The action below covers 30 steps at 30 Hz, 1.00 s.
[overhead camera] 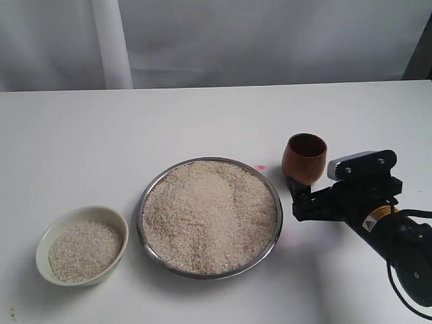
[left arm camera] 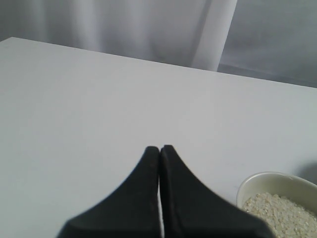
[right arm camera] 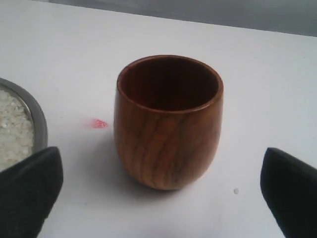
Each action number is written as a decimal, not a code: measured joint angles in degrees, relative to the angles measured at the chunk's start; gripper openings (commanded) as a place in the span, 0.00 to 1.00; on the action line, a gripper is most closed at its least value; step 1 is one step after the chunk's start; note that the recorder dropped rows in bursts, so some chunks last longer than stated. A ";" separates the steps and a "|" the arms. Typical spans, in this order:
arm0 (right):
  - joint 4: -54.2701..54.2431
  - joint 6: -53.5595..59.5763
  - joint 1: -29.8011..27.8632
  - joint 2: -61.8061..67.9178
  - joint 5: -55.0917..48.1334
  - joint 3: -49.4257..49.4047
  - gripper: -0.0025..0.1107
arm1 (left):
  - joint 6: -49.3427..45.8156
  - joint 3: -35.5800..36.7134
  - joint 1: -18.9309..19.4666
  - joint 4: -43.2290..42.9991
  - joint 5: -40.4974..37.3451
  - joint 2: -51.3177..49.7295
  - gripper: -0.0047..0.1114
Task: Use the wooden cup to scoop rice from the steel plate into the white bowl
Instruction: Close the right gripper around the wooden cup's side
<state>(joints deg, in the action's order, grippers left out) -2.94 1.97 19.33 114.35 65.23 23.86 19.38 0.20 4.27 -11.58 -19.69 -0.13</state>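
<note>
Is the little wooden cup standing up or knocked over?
Standing up: the wooden cup rests on its base on the white table, with its open mouth facing upward.

Steel plate (overhead camera: 278, 223): centre of the white table (overhead camera: 135, 135), heaped with rice (overhead camera: 209, 216).
White bowl (overhead camera: 81, 210): left of the plate, apart, partly filled with rice.
Wooden cup (overhead camera: 304, 160): upright, just right of the plate.
Right gripper (overhead camera: 300, 196): at the cup's base.

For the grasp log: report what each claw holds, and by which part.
Nothing. The right claw is open, flanking the wooden cup untouched; the left claw is shut, empty.
</note>
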 measured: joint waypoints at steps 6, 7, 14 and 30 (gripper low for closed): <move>0.92 -9.45 0.00 0.00 -0.30 0.60 0.95 | 0.00 0.00 0.00 0.00 0.00 0.00 0.04; 1.25 -9.81 0.00 0.00 -0.30 0.69 0.95 | 0.00 0.00 0.00 0.00 0.00 0.00 0.04; 0.68 -9.75 0.00 0.00 -0.30 0.83 0.95 | 0.00 0.00 0.00 0.00 0.00 0.00 0.04; 0.44 -8.02 0.00 5.80 -2.54 7.97 0.95 | 0.00 0.00 0.00 0.00 0.00 0.00 0.04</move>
<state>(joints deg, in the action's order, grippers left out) -2.50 -6.05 19.33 120.15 62.69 31.84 19.38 0.20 4.27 -11.58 -19.69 -0.13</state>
